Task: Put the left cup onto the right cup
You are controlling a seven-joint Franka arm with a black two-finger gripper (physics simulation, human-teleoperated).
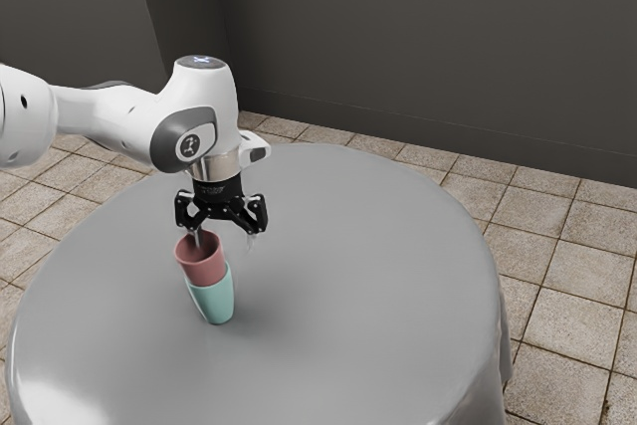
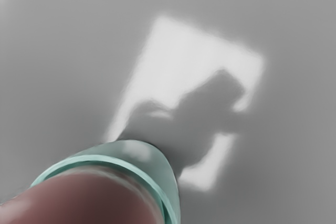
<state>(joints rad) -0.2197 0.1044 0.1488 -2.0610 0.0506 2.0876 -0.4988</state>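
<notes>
Exterior view first: our arm reaches in from the exterior view's left over the round grey table [image 1: 398, 276]. Our gripper [image 1: 227, 236] hangs just above the cups with its fingers spread wide, nothing pinched between them. One finger dips to the pink cup's rim, and the other stands clear toward the exterior view's right. The pink cup [image 1: 202, 261] sits nested inside the teal cup [image 1: 214, 301], the pair leaning a little, on the table's left part.

Over to the wrist view: the pink cup [image 2: 89, 203] is blurred right under our hand, ringed by the teal cup's rim [image 2: 157, 171]. Beyond them a bright patch of light [image 2: 199, 61] lies on the table [image 2: 63, 51], with a shadow crossing it.
</notes>
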